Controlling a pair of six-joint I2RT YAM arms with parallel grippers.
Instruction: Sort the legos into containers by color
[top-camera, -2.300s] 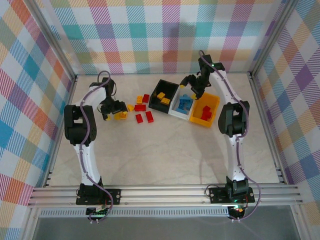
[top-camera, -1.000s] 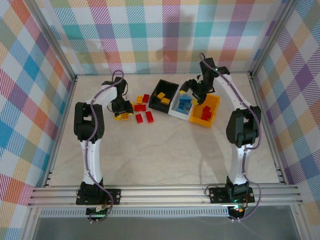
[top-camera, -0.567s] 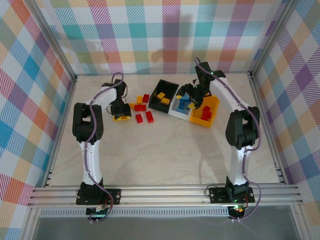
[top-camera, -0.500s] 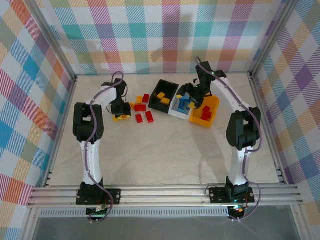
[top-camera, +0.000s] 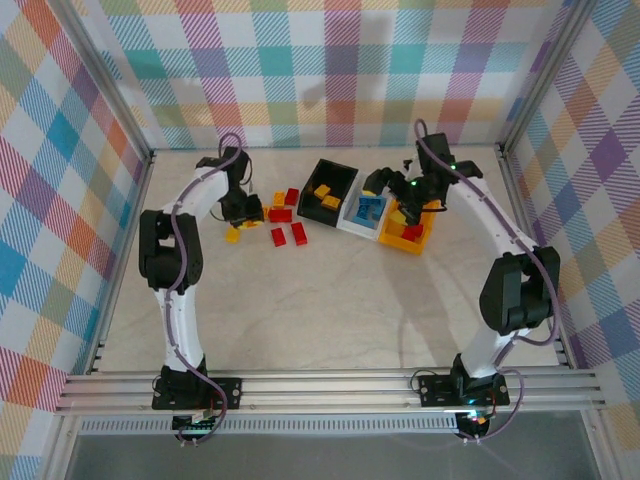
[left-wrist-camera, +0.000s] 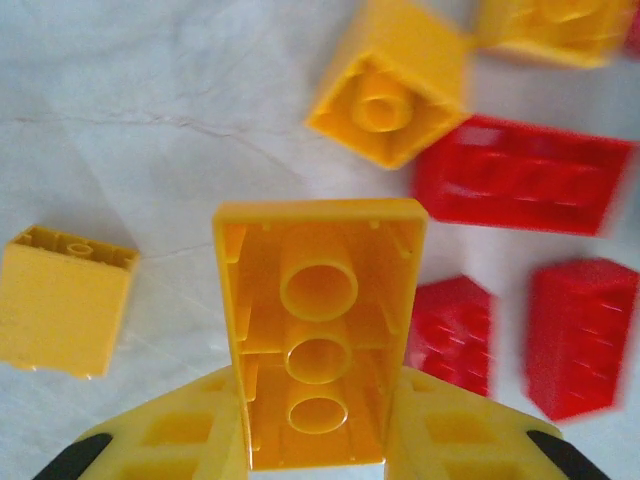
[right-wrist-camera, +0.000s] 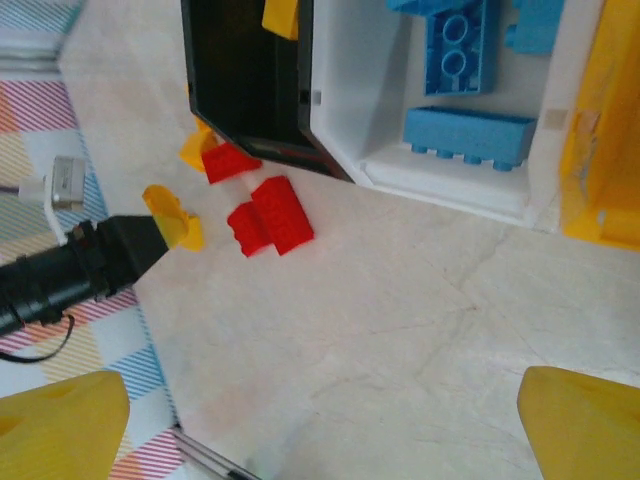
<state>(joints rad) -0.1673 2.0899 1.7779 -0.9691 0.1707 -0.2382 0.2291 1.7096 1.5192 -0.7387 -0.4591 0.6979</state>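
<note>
The table (top-camera: 320, 310) is a pale, marbled surface, and the white bin (top-camera: 358, 226) stands toward its far side, serving here as the marker for everything else. The left arm (top-camera: 170, 290) reaches up from the near edge to a spot well to the left of the white bin. The right arm (top-camera: 500, 240) curves in from the right and ends above the white bin's right side.

The black bin (top-camera: 308, 203) touches the white bin's left wall, and the orange-yellow bin (top-camera: 400, 243) touches its right wall, so the three stand in a slanted row.

The left gripper (left-wrist-camera: 318, 400) hangs to the left of the white bin, past the black bin, and is clenched on a yellow brick (left-wrist-camera: 320, 300), held with its hollow underside toward the wrist camera and lifted off the table. The right gripper (right-wrist-camera: 322, 420) hovers over the white bin and the edge of the orange-yellow bin with its fingers spread wide and nothing between them.

Blue bricks (right-wrist-camera: 465, 135) lie inside the white bin. Yellow bricks (top-camera: 322, 190) lie in the black bin on its left, and red bricks (top-camera: 413, 232) in the orange-yellow bin on its right. Loose red bricks (top-camera: 298, 233) and loose yellow bricks (top-camera: 232, 235) lie on the table left of the white bin, beyond the black bin, under and around the left gripper.
</note>
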